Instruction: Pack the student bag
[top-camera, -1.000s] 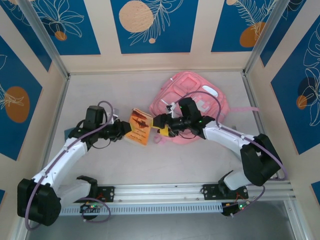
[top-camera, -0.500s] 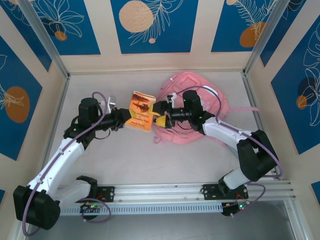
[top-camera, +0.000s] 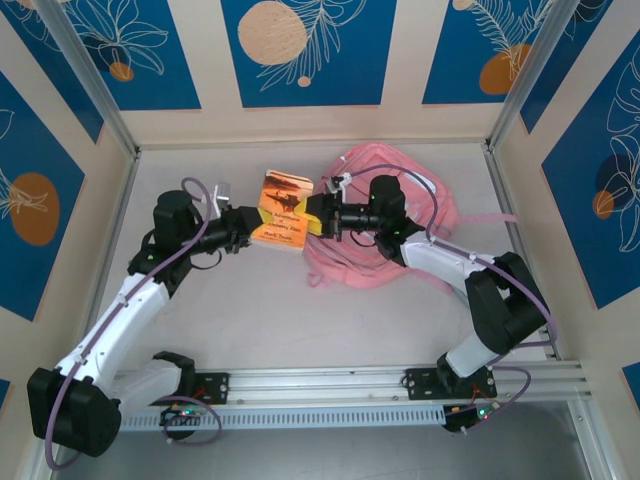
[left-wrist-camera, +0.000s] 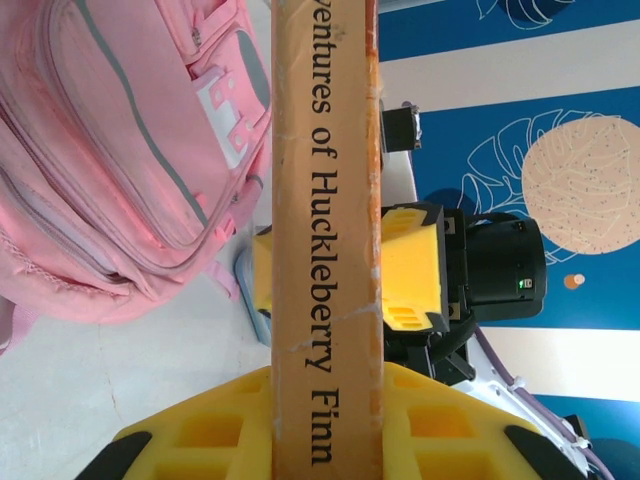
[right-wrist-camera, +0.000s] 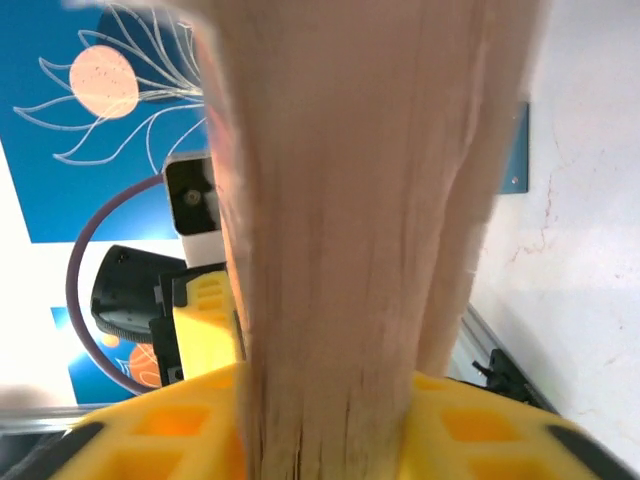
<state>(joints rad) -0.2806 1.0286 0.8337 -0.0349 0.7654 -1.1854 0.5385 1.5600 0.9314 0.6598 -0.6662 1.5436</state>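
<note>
Student bag (top-camera: 350, 262): soft, slumping, counter just right of centre; take by strap (top-camera: 490, 217). Left gripper (top-camera: 250, 225), right gripper (top-camera: 315, 212): clamping Huckleberry Finn paperback (top-camera: 281, 208).

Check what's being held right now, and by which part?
The book, held by both arms. Left jaws clamp its spine edge, and right jaws clamp the opposite page edge. The bag is not held.

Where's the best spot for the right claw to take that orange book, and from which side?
The page edge, opposite the spine, coming from the side of the pink bag. The book is thin and flat, so a claw closes across both covers, and the left claw clamps the spine, leaving the pages free. The right claw sits there, one pad on each cover.
</note>
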